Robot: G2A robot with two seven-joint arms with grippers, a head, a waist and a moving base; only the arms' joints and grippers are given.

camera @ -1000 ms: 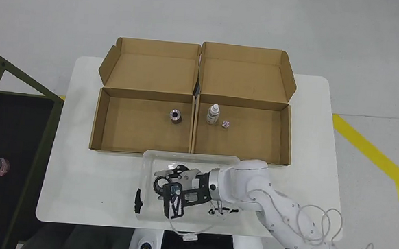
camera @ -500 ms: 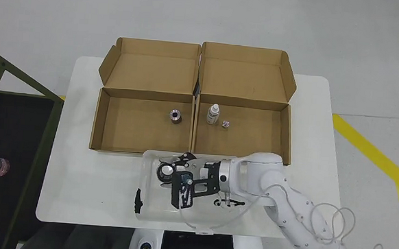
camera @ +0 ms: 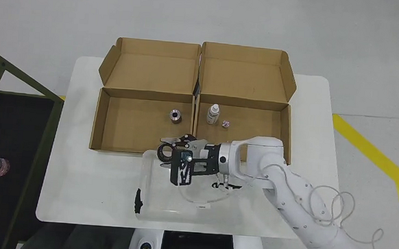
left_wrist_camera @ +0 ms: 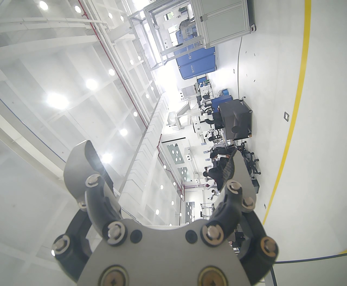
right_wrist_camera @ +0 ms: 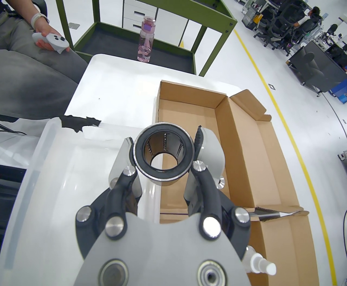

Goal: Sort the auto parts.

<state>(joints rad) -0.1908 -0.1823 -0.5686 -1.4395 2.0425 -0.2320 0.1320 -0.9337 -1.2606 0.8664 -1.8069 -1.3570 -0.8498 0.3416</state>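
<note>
Bearing: short metal cylinder with black end rings, bore facing up toward the wrist, axis tilted. Right claw is part-closed, fingers clamping its sides, over the far rim of the clear plastic bin, beside the left cardboard box. Left claw gapes wide, empty, aimed at the ceiling.

My right gripper grips a black ring bearing over the far rim of the clear bin, just beside the left cardboard box. The right box holds a bottle.
</note>
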